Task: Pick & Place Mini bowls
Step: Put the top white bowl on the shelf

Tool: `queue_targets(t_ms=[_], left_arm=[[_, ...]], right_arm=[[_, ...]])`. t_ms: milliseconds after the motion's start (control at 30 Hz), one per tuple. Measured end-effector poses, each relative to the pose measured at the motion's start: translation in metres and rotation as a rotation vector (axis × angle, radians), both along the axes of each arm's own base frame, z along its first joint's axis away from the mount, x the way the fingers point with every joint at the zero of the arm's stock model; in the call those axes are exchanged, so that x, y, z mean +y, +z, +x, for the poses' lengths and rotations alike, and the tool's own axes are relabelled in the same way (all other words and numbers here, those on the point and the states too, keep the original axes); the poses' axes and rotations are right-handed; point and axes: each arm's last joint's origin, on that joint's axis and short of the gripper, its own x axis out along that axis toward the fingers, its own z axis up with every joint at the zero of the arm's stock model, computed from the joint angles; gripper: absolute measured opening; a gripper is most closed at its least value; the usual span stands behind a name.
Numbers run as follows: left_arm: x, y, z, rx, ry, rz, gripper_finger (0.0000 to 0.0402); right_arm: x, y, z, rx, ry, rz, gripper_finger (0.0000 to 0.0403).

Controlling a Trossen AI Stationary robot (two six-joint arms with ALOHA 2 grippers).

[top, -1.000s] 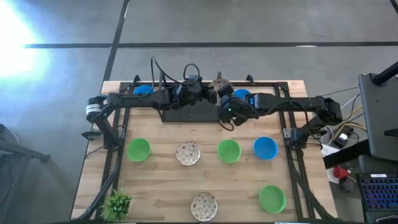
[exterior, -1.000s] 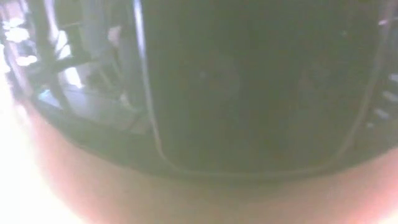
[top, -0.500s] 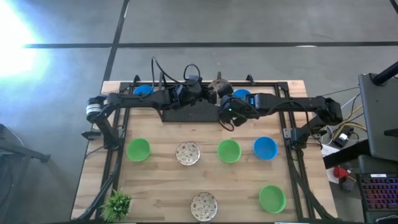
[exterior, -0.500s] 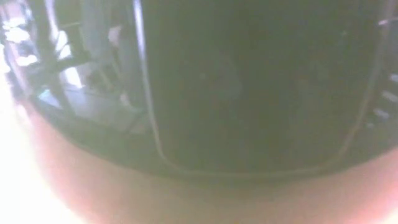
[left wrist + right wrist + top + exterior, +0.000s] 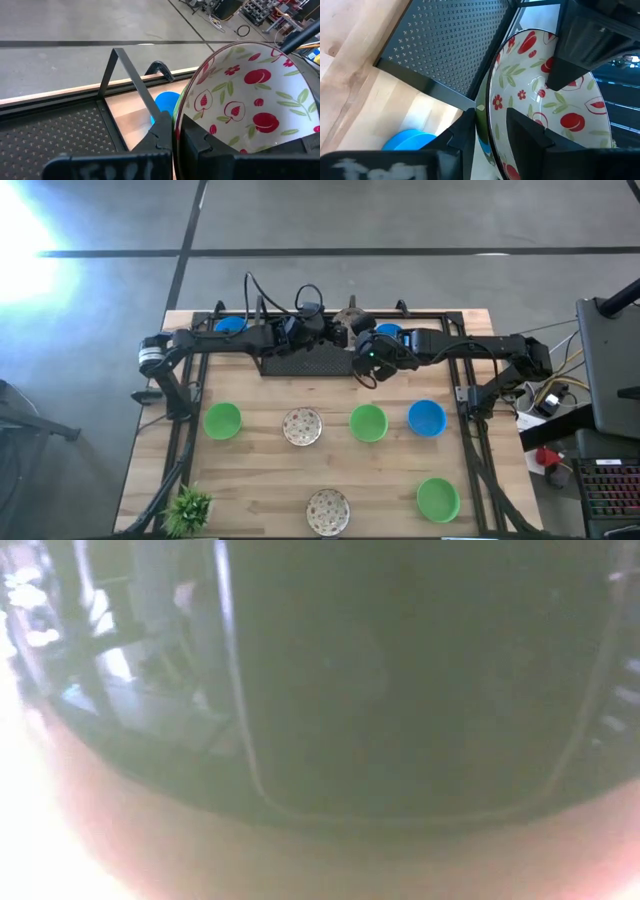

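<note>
White bowl (image 5: 250, 95) with red fruit print, held on edge above the mesh tray (image 5: 305, 363) at the tabletop's (image 5: 270, 470) far side.
Left tool (image 5: 175, 131) clamped on its rim; right tool (image 5: 487, 131) straddles the rim, fingers apart. Likely stiff, glazed, slippery, breakable; grip the rim. Hollow faces sideways.

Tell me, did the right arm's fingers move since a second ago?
Yes. The right gripper opened slightly.
</note>
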Motion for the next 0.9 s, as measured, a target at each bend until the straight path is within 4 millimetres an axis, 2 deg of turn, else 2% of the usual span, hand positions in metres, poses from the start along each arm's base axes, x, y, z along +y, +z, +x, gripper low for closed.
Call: queue_targets(t_ms=[900], left_arm=[[0.0009,0.0006,-0.0011,0.004,0.003,-0.001,0.0006]], right_arm=[[-0.0003,-0.0013,0.0006,0.006,0.006,-0.001,0.0159]])
